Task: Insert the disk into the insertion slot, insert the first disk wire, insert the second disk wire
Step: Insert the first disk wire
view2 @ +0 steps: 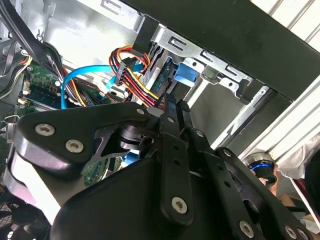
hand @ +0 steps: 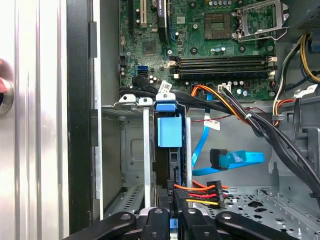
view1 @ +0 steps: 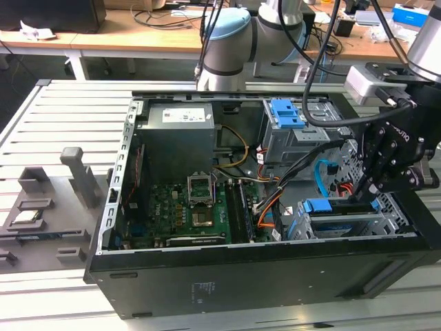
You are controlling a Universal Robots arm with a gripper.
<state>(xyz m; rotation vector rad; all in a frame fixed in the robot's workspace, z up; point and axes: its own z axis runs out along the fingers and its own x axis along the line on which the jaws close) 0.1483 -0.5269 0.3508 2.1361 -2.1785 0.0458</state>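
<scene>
The gripper (hand: 173,212) is pinching a plug (hand: 197,193) behind the disk (hand: 169,131).
Its fingers are squeezing the plug of the orange-and-red wires (hand: 196,186), partly hiding it. The disk is sitting edge-on in the slot (hand: 131,150), mostly hidden. Farther off, the blue wire (hand: 235,159) is curling beside it, and the board (hand: 220,30) is running off the edge.

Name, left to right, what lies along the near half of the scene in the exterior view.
Grey fixture blocks → green motherboard → orange-and-red wire bundle → disk in its blue carrier → gripper. The light-blue cable overlaps the disk, so it is left out.
</scene>
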